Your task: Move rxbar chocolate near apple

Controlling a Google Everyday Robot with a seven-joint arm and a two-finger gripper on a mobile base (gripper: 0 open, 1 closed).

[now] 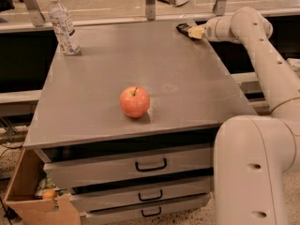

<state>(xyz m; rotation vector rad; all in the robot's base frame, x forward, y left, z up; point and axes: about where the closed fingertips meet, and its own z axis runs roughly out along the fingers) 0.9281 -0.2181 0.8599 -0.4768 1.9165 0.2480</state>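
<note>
Drawers [150,165]: bottom centre, stacked under the table, dark handles.
Apple [134,102]: centre of frame, stem up on the grey table [93,78].
Water bottle [63,25]: upper left, upright at the far corner.
Rxbar chocolate [182,28]: upper right, far table edge, dark sliver at the gripper's tip, well apart from the apple.
Gripper [190,31]: upper right, low over that edge; wide or narrow, impossible to say.

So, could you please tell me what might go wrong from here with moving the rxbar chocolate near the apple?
1. The rxbar chocolate lies at the far right corner of the table, by the gripper; a nudge could push it off the edge.
2. The apple is round and sits loose near the front edge; a bump from the arriving bar could roll it off.
</note>
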